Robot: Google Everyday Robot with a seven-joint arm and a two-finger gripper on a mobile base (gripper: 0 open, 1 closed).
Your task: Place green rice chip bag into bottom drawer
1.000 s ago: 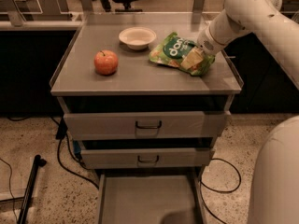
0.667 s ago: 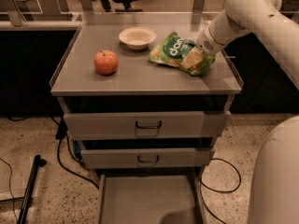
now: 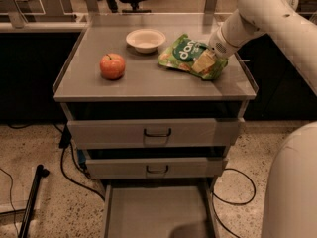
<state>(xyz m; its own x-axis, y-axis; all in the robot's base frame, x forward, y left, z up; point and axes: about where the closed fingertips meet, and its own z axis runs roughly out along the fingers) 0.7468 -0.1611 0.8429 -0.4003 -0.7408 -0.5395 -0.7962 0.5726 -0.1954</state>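
The gripper [image 3: 213,57] rests against the right end of the green rice chip bag [image 3: 184,53] on the cabinet top [image 3: 148,81] — grip state cannot be told. Left of it: white bowl [image 3: 145,39], apple [image 3: 112,66]. Far below — the bottom drawer [image 3: 156,212], pulled out.

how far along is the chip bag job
Done: the grey metal bottom drawer is pulled open. In hand: the end effector is at the crinkly light-green rice chip bag, which lies on the grey cabinet top. Left: lifting the bag, lowering it and releasing it into that drawer.
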